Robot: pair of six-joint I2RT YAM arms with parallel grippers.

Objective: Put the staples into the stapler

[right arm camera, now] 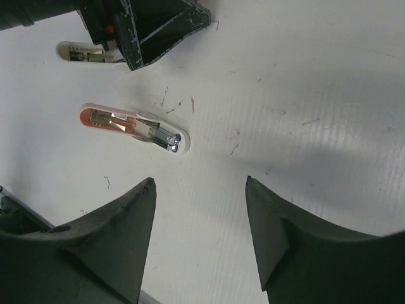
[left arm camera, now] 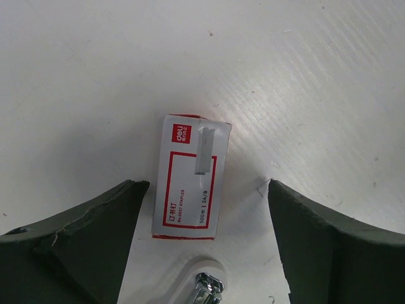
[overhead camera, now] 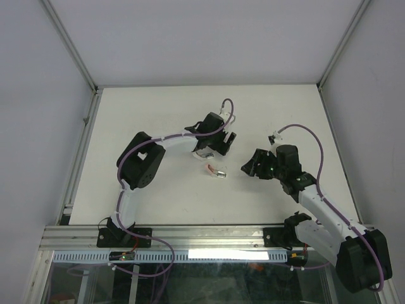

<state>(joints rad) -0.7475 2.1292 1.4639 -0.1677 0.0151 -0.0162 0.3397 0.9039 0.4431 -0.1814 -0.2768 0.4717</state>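
Note:
The staple box (left arm camera: 190, 180), white label with red border, lies flat on the table between my left gripper's open fingers. A grey staple strip (left arm camera: 204, 151) shows on its top; I cannot tell if it is real or printed. My left gripper (left arm camera: 206, 183) hovers over the box, open and empty; in the top view (overhead camera: 221, 142) it hides the box. The stapler (right arm camera: 133, 126), pink and white with a chrome magazine, lies open on the table (overhead camera: 217, 170). My right gripper (right arm camera: 200, 180) is open and empty, just right of the stapler (overhead camera: 250, 166).
A second white piece with chrome inside (right arm camera: 88, 52) lies under the left gripper, also seen in the left wrist view (left arm camera: 205, 282) and from above (overhead camera: 204, 154). Tiny loose staples (right arm camera: 166, 95) are scattered on the white table (overhead camera: 158, 107). Enclosure walls surround it.

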